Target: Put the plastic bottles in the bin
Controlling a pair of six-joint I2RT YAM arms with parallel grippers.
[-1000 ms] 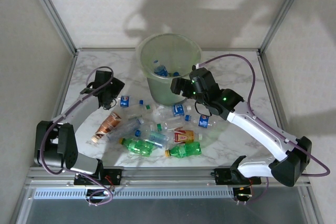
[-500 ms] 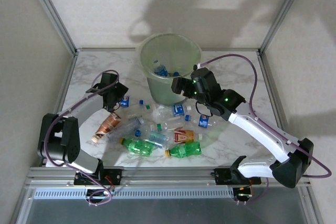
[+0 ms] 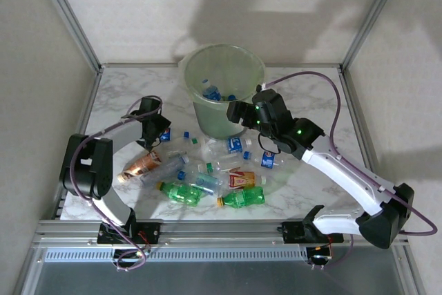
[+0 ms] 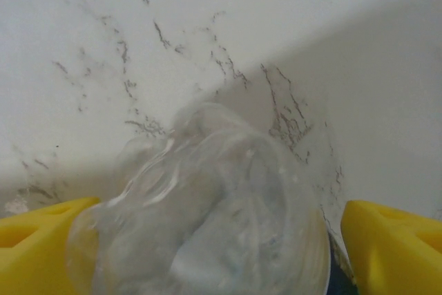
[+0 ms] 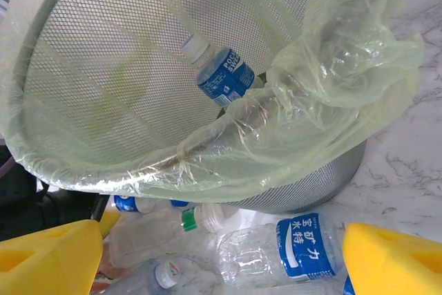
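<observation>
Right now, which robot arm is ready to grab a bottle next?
Left. A clear crushed bottle lies between the open yellow fingers of the left gripper. The right gripper is open and empty by the bin.

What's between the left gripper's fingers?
A crushed clear bottle, lying on the marble table, sits between the left gripper's yellow fingers, per the left wrist view.

Left gripper (image 3: 153, 130): advanced toward the bottle heap (image 3: 207, 170) over the last second, arm folded in closer to its base. Clear crushed bottle (image 4: 207, 219): now between the wide-spread yellow fingers (image 4: 41, 229); a second ago well ahead of them.
</observation>
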